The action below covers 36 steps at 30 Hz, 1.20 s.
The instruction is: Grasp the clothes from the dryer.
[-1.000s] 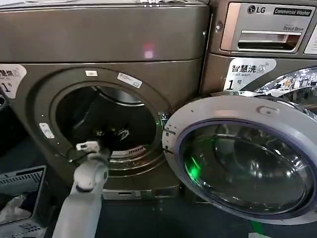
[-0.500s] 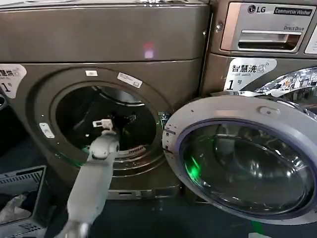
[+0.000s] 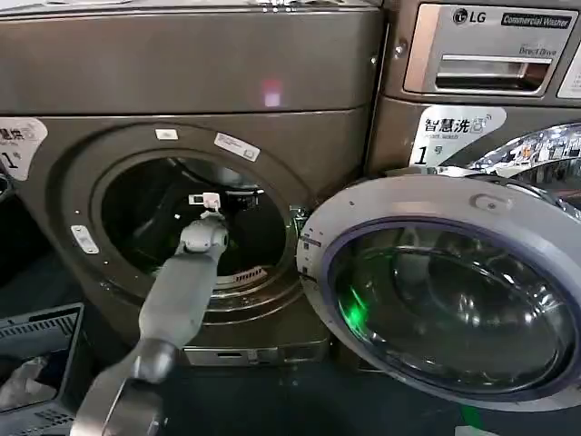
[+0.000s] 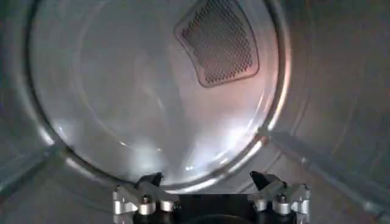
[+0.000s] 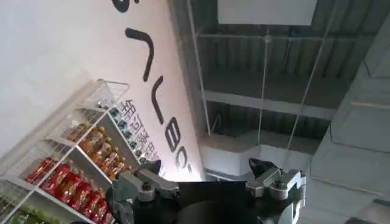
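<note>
Your left gripper (image 3: 211, 202) is through the round porthole of the big bronze-grey metal dryer (image 3: 191, 73), jaws spread apart on nothing; the reach-in step is in hand. The left wrist view gives bare steel drum (image 4: 152, 103) and a mesh vent (image 4: 218, 41); I can't find the clothes, likely lower in the drum, so tilt down and search before closing. The swung-open glass door (image 3: 445, 291) hangs right. Your right gripper (image 5: 207, 182) is parked pointing up, jaws apart.
</note>
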Available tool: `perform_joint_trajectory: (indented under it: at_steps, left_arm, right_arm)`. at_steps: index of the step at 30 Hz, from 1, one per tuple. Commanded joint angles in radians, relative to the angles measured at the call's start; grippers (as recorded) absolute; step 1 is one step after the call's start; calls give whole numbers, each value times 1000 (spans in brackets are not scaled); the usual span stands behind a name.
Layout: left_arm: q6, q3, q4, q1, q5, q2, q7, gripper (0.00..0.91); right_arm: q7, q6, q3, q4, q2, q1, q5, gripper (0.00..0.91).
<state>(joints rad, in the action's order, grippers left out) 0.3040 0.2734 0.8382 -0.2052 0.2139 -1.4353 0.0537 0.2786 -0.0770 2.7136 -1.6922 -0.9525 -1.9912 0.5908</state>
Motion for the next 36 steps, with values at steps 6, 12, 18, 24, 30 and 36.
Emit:
perform_joint_trajectory:
  at_steps: [6, 12, 18, 24, 30, 36]
  left_arm:
    - [46, -221, -293, 216, -281, 44, 500, 907]
    - [-35, -345, -356, 269, -361, 49, 650, 907]
    - [-105, -411, -403, 315, -460, 62, 763, 907]
    - [-170, -468, -432, 354, -569, 72, 818, 907]
    - [-228, -540, -449, 383, -696, 77, 886, 907]
    - [-263, -601, -474, 392, -807, 73, 898, 907]
  right_arm:
    - [1, 1, -13, 0, 1, 13, -2, 907]
    - [3, 3, -17, -1, -4, 14, -3, 907]
    - [4, 4, -17, -1, -6, 12, -3, 907]
    - [4, 5, -25, -6, -9, 17, -3, 907]
    - [4, 5, -28, -6, -8, 18, -4, 907]
    - [4, 6, -30, -6, -9, 21, -4, 907]
